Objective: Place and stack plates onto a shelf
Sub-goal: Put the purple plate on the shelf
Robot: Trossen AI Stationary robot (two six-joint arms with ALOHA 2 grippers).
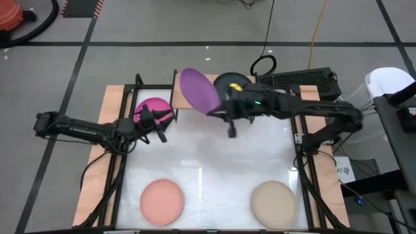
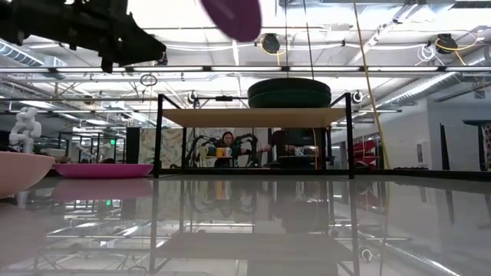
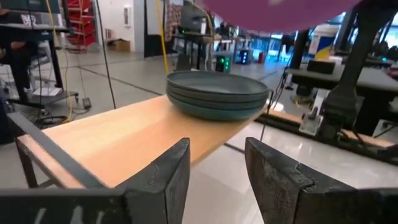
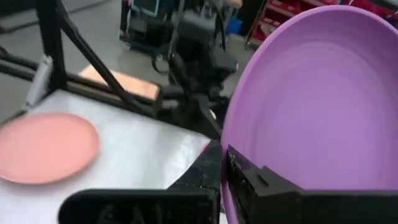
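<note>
My right gripper [image 1: 224,112] is over the shelf's front and is shut on the purple plate [image 1: 198,90], which is in the air and tilted; it also shows at the top of the low view as the purple plate [image 2: 234,15]. The light-wood shelf [image 2: 253,116] carries a stack of dark plates [image 2: 289,92] on its right half. My left gripper [image 1: 159,123] hovers open beside the magenta plate [image 1: 151,105], which lies on the table left of the shelf. The salmon plate [image 1: 162,200] and beige plate [image 1: 274,203] lie flat near the table's near edge. My right gripper [image 4: 222,152] pinches the purple plate by its rim [image 4: 239,137], with one finger on the hollow face and the other behind it. The plate is lifted clear and stands steeply tilted above the fingers, its hollow side toward the wrist camera.
The shelf's left half [image 3: 124,134] is bare wood. Black frame posts [image 1: 138,81] stand at the table's far corners. A keyboard [image 1: 305,81] lies beyond the far right corner. The middle of the white tabletop [image 1: 208,156] is open.
</note>
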